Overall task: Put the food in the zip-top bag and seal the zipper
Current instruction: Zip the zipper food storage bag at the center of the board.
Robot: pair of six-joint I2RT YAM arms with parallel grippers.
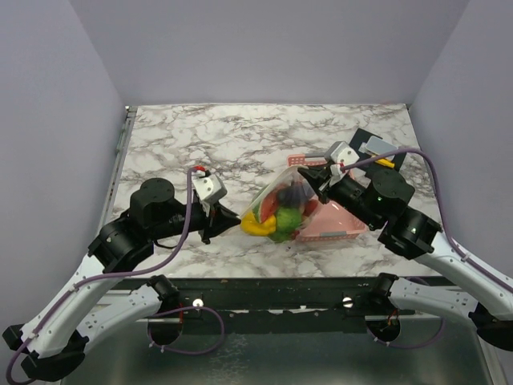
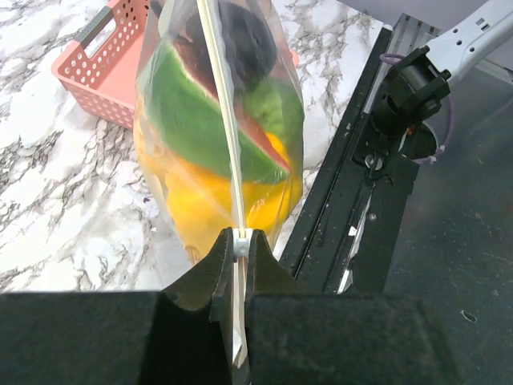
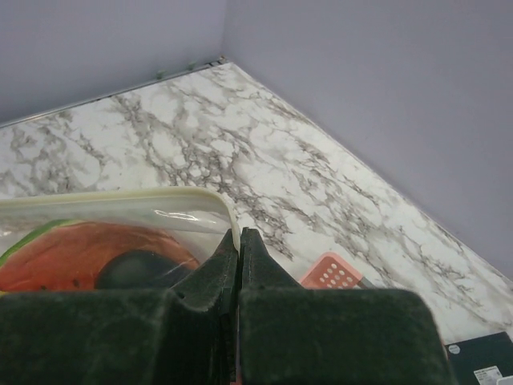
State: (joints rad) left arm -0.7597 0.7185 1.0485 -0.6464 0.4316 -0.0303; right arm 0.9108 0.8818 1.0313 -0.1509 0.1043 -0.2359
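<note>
The clear zip-top bag point(image 1: 280, 210) is held up between my two grippers above the table, its mouth edge on top. It is full of food: a watermelon slice point(image 2: 200, 120), a yellow piece point(image 2: 204, 200) and a dark purple piece point(image 2: 244, 36). My left gripper point(image 1: 232, 218) is shut on the bag's near-left end; in the left wrist view it point(image 2: 240, 241) pinches the zipper point(image 2: 220, 104) at a small white tab. My right gripper point(image 1: 314, 180) is shut on the bag's far-right corner, as the right wrist view point(image 3: 239, 234) shows, with the bag point(image 3: 120, 212) to the left.
A pink perforated basket point(image 1: 333, 223) sits on the marble table under the right arm; it also shows in the left wrist view point(image 2: 104, 60) and the right wrist view point(image 3: 333, 273). A black mat with small yellow and grey items point(image 1: 383, 154) lies at the back right. Purple walls enclose the table.
</note>
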